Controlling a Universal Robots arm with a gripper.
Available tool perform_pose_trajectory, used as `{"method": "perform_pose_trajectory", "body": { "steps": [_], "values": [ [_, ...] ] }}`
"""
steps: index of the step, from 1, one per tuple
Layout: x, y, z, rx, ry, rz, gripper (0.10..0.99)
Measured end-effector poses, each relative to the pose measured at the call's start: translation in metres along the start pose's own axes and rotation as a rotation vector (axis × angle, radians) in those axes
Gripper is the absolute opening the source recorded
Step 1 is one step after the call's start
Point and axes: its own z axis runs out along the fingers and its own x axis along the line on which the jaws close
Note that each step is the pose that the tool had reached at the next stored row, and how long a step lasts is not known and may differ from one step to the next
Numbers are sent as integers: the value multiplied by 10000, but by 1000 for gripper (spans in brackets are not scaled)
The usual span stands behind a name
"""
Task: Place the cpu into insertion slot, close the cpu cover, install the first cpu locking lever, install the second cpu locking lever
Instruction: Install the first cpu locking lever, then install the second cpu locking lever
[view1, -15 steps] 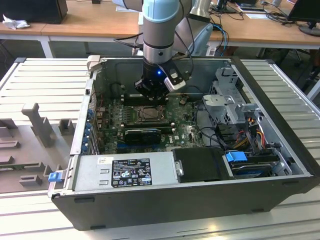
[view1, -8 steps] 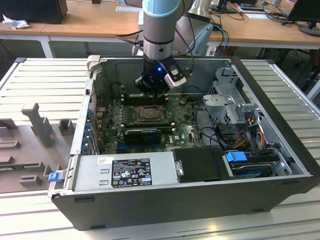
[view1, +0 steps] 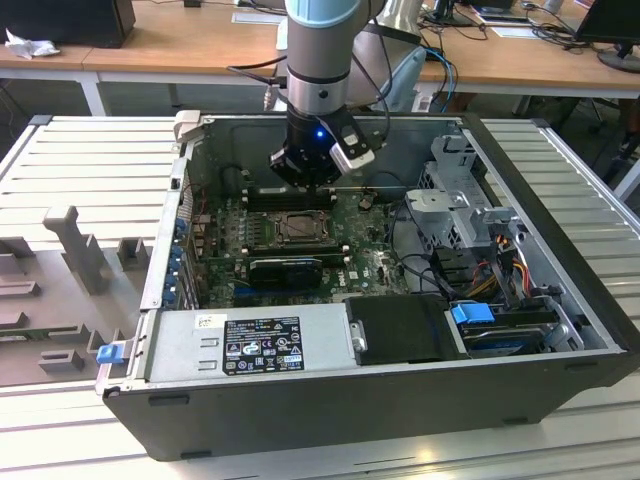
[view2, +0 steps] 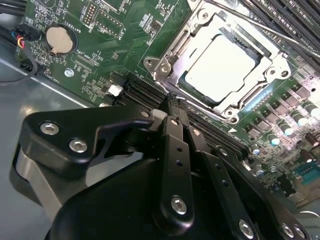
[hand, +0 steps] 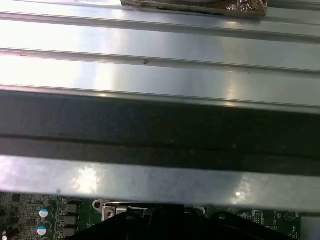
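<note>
The cpu (view2: 222, 67), a pale square chip, lies flat in the insertion slot (view1: 300, 228) on the green board. The cpu cover (view2: 182, 47), a silvery frame, lies down around the chip with its window over the top. A thin metal lever rod (view2: 280, 32) runs along the socket's far side. My gripper (view1: 303, 180) hangs over the long memory slots just behind the socket in the exterior view. In the second wrist view the black fingers (view2: 175, 150) meet at their tips, so the gripper (view2: 172, 102) is shut, with nothing seen between them.
The open computer case (view1: 560, 250) walls in the board. A black expansion card (view1: 285, 270), power supply (view1: 250, 345) and drive cage (view1: 460, 200) stand around the socket. Memory slots (view2: 145, 92) and a coin battery (view2: 60, 40) lie close by. Grey fixtures (view1: 70, 250) sit outside, at the exterior view's left.
</note>
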Motion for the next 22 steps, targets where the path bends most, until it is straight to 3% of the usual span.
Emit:
{"method": "perform_pose_trajectory", "body": {
  "steps": [16, 22],
  "values": [
    [1, -79, -7, 1, 1, 1, 106],
    [-1, -76, -98, 2, 1, 0, 106]
  ]
}}
